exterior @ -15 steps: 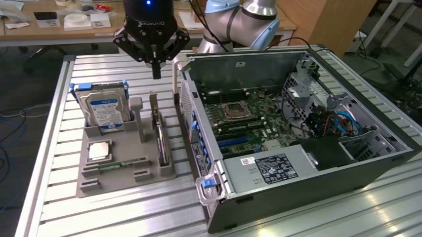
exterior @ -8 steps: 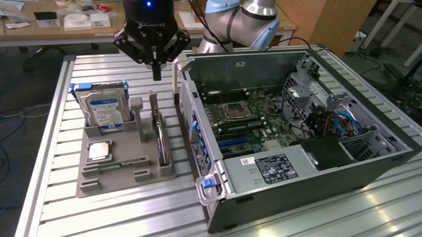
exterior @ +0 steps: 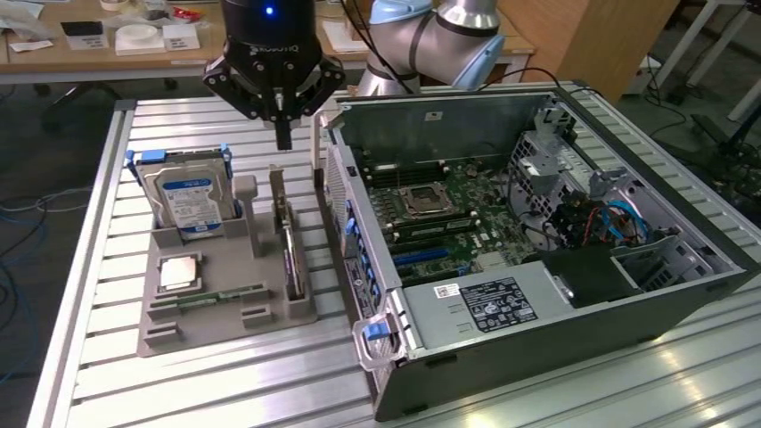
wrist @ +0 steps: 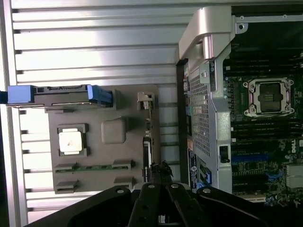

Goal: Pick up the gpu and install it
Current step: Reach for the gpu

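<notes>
In the exterior view, our gripper (exterior: 283,138) hangs with its jaws pressed together and empty, above the far end of the gpu (exterior: 290,259). The gpu stands on edge in the grey holder (exterior: 196,325), its long axis parallel to the case (exterior: 535,330) wall. In the wrist view, we see the card edge-on, running straight out from the fingertips.
</notes>
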